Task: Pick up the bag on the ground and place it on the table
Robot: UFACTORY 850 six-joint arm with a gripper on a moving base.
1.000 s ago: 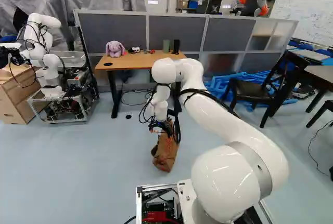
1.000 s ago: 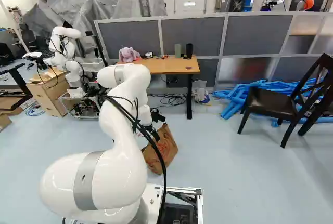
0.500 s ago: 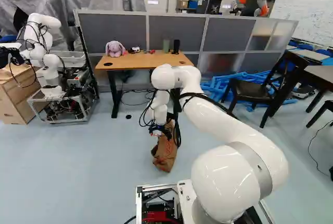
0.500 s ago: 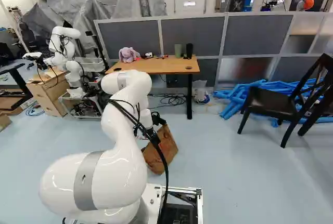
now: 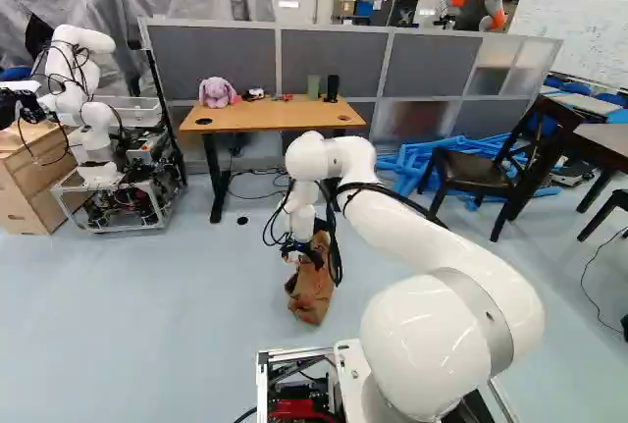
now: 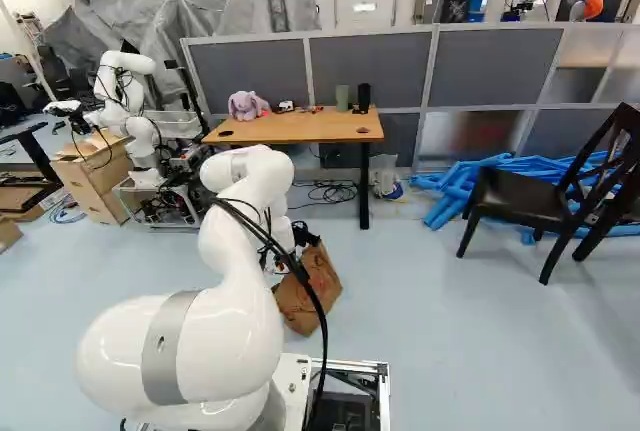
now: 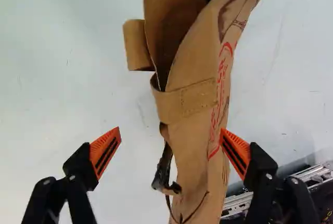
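Note:
My gripper (image 5: 300, 249) hangs low over the top of the brown paper bag (image 5: 310, 295), which stands on the floor in the left base view. The bag (image 6: 310, 296) also shows beyond my arm in the right base view. In the wrist view my gripper (image 7: 171, 143) is open. The bag (image 7: 192, 115) runs between the spread fingers, much nearer one orange pad (image 7: 235, 150) than the other; whether that pad touches it I cannot tell. A handle strap loops out at its opening. The wooden table (image 5: 265, 119) stands farther ahead.
On the table are a plush toy (image 5: 217, 92), dark and green cylinders and small items. Another robot (image 5: 95, 133) stands at the left of the left base view. A dark chair (image 6: 525, 201) and blue tubes (image 6: 455, 191) are at the right of the right base view.
My arm has bent lower and its gripper has come down slightly toward the bag. The bag stays where it was on the floor, and the base has not moved.

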